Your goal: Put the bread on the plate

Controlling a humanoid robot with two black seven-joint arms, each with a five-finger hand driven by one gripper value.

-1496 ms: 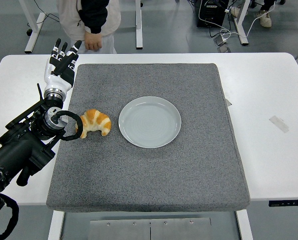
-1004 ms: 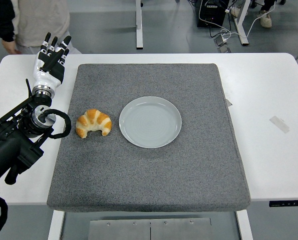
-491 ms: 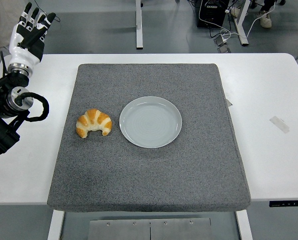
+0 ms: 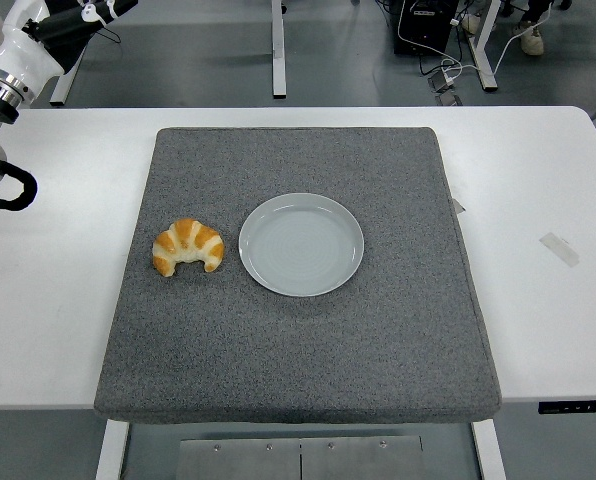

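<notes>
The white-and-black left hand [image 4: 28, 45] sits at the far left corner, mostly cut off, so its grip cannot be told. The golden crescent-shaped croissant [image 4: 187, 246] lies well right and nearer of it on the grey fabric mat [image 4: 298, 350], long axis left-right, just left of the 1 round pale-grey plate [image 4: 301, 243]; only this hand is in view.

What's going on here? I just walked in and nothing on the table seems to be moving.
Nothing is being handled right now. A croissant lies on the grey mat, just left of an empty plate and not touching it. The robot's left hand is raised at the top left corner, away from the mat and holding nothing. The right arm is out of view. The bread is not yet on the plate.
</notes>
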